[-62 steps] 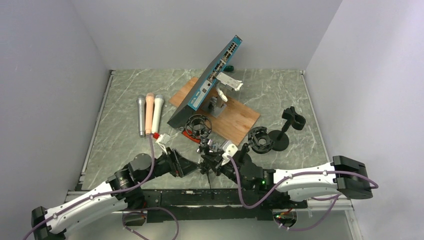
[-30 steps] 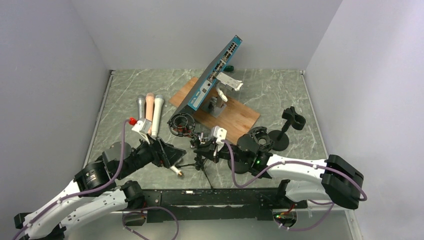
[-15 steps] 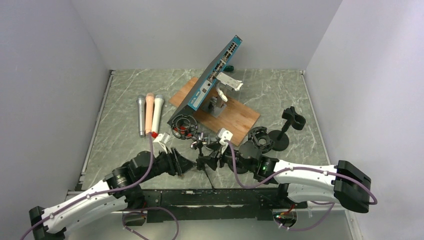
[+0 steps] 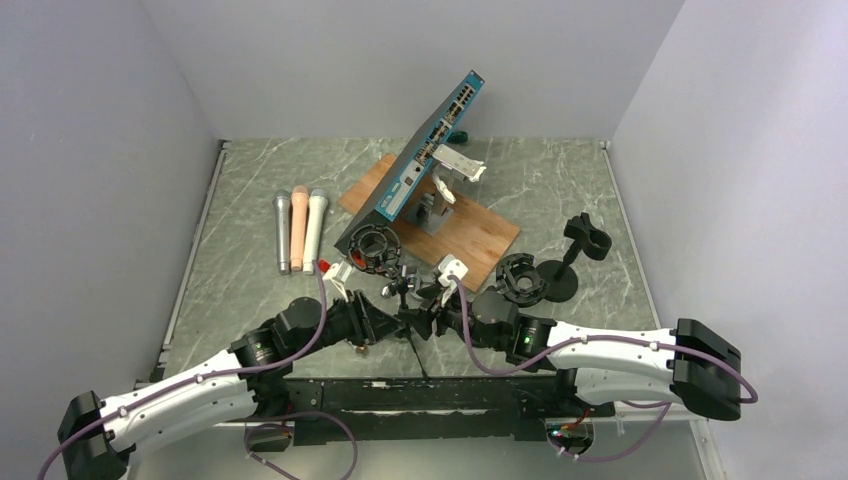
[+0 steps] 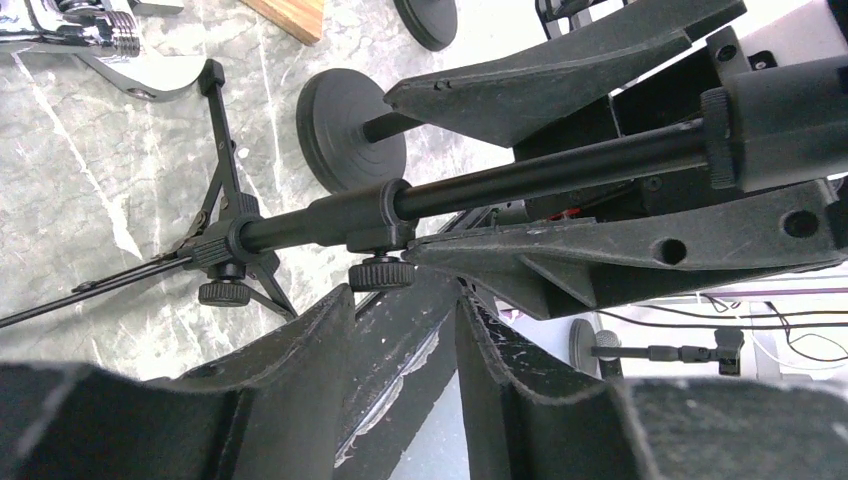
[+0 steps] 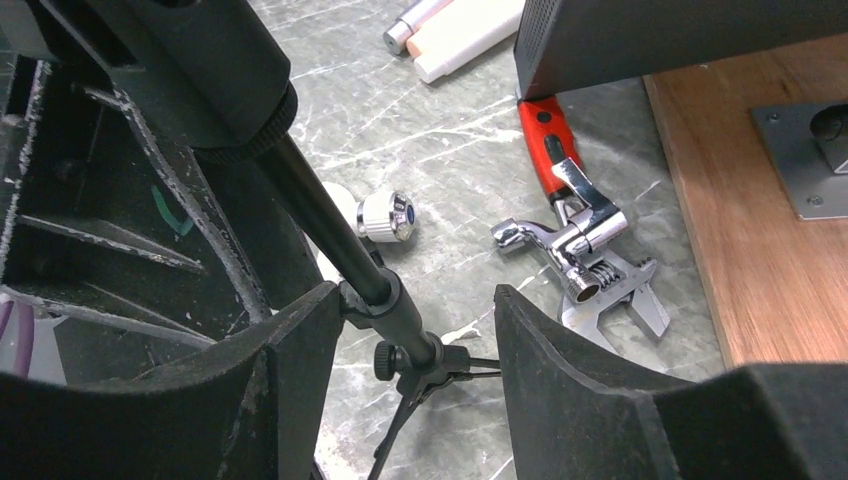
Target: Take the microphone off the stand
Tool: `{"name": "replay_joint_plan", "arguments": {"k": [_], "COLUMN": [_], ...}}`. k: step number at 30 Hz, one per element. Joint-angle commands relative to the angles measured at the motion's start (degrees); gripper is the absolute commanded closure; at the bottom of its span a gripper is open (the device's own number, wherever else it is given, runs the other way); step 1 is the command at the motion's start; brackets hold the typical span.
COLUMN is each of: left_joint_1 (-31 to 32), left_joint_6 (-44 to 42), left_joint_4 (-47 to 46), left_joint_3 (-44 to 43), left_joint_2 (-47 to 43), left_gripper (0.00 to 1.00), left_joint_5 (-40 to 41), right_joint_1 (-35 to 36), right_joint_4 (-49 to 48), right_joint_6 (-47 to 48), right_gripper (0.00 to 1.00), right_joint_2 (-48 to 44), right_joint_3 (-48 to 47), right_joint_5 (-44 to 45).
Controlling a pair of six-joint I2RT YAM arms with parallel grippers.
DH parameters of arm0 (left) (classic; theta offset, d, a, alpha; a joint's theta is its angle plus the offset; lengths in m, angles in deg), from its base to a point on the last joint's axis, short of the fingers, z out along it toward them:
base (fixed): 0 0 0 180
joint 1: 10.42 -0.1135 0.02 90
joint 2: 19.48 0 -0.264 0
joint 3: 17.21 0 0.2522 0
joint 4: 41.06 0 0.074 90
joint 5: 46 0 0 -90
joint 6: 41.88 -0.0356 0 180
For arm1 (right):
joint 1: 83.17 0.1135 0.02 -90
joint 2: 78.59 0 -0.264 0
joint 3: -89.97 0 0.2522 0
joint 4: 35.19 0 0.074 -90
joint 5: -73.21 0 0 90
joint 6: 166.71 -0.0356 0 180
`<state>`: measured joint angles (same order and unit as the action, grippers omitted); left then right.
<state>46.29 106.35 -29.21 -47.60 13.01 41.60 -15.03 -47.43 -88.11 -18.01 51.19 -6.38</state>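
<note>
On the grey-green marbled tabletop (image 4: 250, 180), the black tripod stand with a thin metal pole (image 5: 330, 218) leans at about 6 o'clock from the brown wooden board (image 4: 470, 240). The right claw (image 6: 415, 300) is spread around that pole without pinching it. The left claw (image 5: 400, 310) stands narrowly parted and empty. A small metal plumbing fitting with a chrome knob lies on the tabletop behind the pole, its knob showing at the pole's 3 o'clock. It looks light, rigid, smooth and prone to rolling, so grip across the body, not the knob.
</note>
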Motion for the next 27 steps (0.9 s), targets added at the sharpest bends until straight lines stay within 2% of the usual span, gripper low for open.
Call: {"name": "replay_joint_plan", "arguments": {"k": [1,12,21,27], "left_joint_1": [0.2,0.2,-0.5,-3.6], "left_joint_6": [0.4,-1.8,-0.4,1.8], "left_joint_4": [-6.9,-4.1,-8.4,-12.7], "left_joint_3": [0.7,-0.9,0.7,3.1], "left_joint_2": [0.6,1.4,3.0,3.3], "left_gripper": [0.55,0.55,0.59,0.64], "left_joint_5": [-1.2,1.1,-0.2,-3.3], "right_joint_1": [0.9,1.1,2.0,2.5], "right_joint_4": [-0.2,0.9,-1.5,-1.6], "right_joint_6": [-1.4,-2.3,-0.1,0.6], "right_gripper": [0.41,0.4,0.41,0.43], "right_joint_2": [-1.5,-3.7,0.5,3.8], "right_joint_3": [-1.9,-2.2,-5.0,-8.3], "right_joint_5": [3.1,4.1,2.5,4.6]}}
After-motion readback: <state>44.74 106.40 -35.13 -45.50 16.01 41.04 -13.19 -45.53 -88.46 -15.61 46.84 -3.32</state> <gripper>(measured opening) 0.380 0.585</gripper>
